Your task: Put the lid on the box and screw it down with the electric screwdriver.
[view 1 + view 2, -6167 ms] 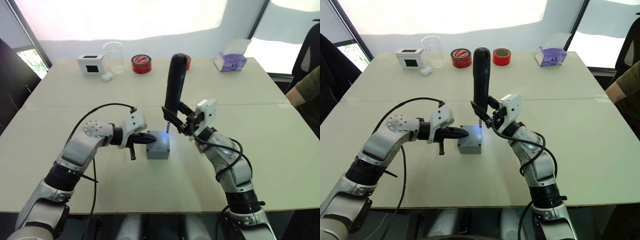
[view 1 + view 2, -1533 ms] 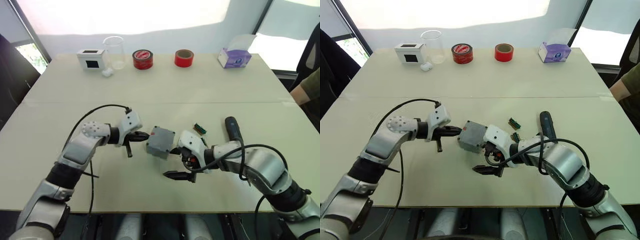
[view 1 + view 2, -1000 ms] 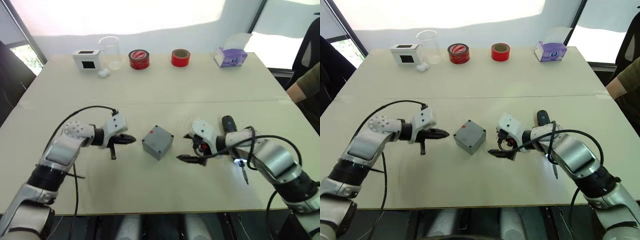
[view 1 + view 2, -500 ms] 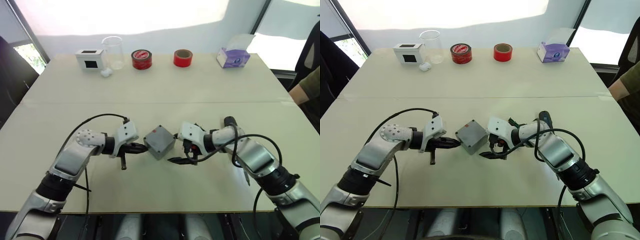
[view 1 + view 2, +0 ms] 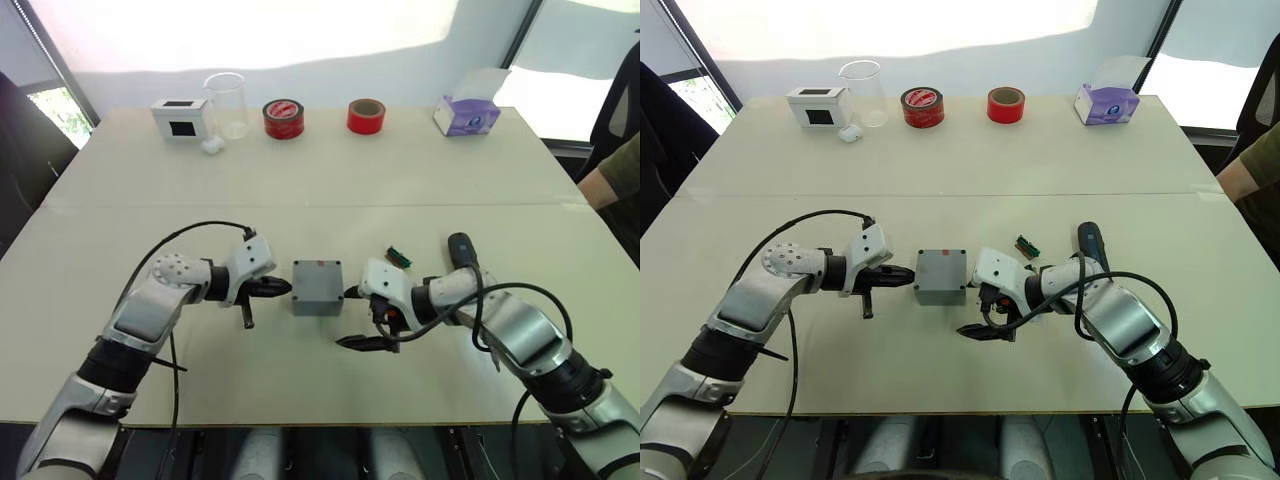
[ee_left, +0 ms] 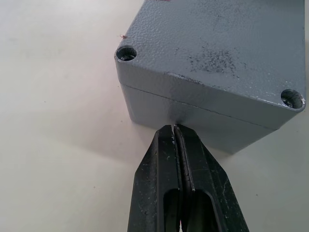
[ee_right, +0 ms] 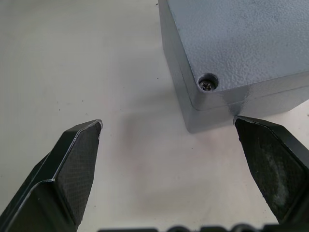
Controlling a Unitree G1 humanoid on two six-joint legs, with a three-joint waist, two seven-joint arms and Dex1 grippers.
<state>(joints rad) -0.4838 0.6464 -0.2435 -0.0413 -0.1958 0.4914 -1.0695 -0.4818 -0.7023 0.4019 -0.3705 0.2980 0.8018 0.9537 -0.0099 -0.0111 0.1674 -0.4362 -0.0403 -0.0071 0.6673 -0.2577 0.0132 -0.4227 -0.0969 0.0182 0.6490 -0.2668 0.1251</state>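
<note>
I see the box sitting square on the table between my two arms, with the lid seated flush on top of it. In the right wrist view a screw head sits in the lid's near corner hole, while the two corner holes in the left wrist view look dark and I cannot tell whether they are filled. My left gripper has its fingers pressed together with nothing between them, the tips touching or just short of the box's left wall at the seam under the lid. My right gripper is spread wide and empty, one finger near the box's right side and the other lower toward me. The electric screwdriver lies flat on the table behind my right forearm, near a small green piece. Along the far edge stand a white box, a clear beaker, two red tape rolls and a purple tissue box.
</note>
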